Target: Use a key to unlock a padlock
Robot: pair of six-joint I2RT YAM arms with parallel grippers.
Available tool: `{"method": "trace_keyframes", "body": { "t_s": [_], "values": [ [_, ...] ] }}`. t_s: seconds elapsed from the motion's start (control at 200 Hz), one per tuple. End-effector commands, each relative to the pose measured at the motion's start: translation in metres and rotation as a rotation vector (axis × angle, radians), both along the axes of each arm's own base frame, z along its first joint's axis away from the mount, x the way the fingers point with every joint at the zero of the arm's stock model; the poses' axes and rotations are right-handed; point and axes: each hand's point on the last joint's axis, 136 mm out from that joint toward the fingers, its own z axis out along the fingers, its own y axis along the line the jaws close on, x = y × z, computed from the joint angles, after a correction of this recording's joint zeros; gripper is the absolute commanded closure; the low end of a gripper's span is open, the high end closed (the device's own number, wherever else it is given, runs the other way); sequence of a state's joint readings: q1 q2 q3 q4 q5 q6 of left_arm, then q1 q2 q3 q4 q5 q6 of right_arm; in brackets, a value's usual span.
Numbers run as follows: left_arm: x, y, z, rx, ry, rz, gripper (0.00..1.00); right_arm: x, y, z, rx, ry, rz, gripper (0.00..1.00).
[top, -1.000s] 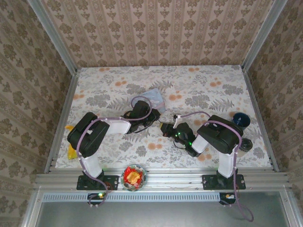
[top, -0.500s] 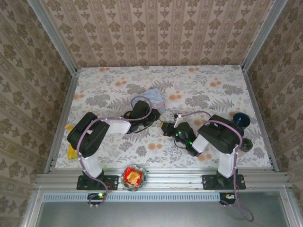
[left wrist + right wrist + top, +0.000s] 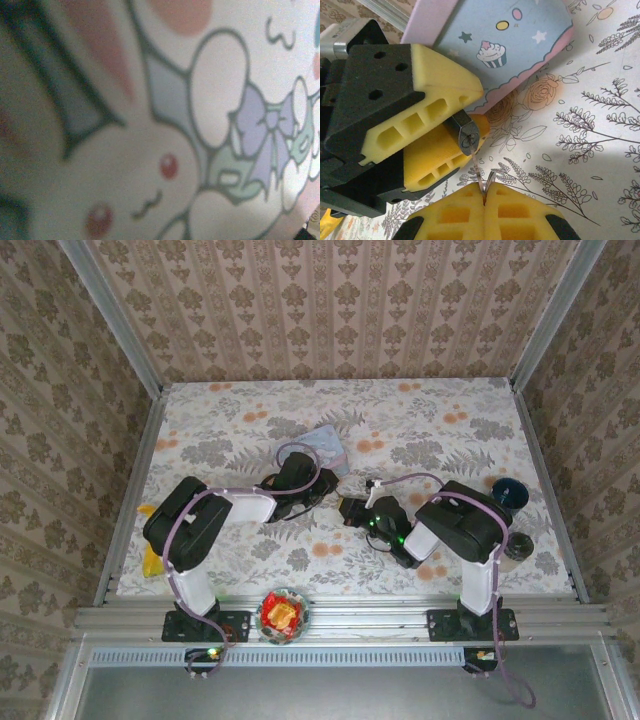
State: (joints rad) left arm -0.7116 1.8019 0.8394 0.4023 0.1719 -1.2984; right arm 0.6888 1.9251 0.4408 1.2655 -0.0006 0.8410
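Floral table (image 3: pixel 455 415); right arm (image 3: pixel 458 523) low, fingers (image 3: pixel 520 212) leftward.

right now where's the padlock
In the right wrist view, left of centre: the padlock is pinched in the left gripper, just above the key held by the right gripper, below the blue tin.

arms 2: left arm (image 3: pixel 205 515), right arm (image 3: pixel 462 525) | end effectors 2: left end effector (image 3: pixel 479 111), right end effector (image 3: pixel 484 194) | yellow pads (image 3: pixel 445 100) 4 | padlock (image 3: pixel 466 134) 1 | key (image 3: pixel 478 172) 1 | tin (image 3: pixel 515 45) 1 | bowl (image 3: pixel 263 612) 1 | sweets (image 3: pixel 282 614) in bowl, number unclear | blue dish (image 3: pixel 507 491) 1 | yellow item (image 3: pixel 150 558) 1 | dark round item (image 3: pixel 520 545) 1 | surface (image 3: pixel 420 430) 1 | papered walls (image 3: pixel 340 310) 3
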Motion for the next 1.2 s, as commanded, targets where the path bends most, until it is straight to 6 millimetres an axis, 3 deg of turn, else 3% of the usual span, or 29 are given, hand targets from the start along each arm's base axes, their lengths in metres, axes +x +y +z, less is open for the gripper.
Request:
{"method": "trace_keyframes", "body": {
  "t_s": [0.0,0.615,1.195],
  "values": [
    [-0.047,0.002,-0.051,0.017,0.286,-0.041,0.89,0.008,0.008,0.009,0.026,-0.028,0.007,1.0],
    [-0.063,0.001,-0.052,0.047,0.312,-0.116,0.9,0.025,-0.005,0.022,0.092,-0.006,-0.002,1.0],
    [-0.071,-0.001,-0.048,0.059,0.306,-0.147,0.9,0.027,-0.005,0.01,0.126,0.152,0.04,1.0]
  ]
}}
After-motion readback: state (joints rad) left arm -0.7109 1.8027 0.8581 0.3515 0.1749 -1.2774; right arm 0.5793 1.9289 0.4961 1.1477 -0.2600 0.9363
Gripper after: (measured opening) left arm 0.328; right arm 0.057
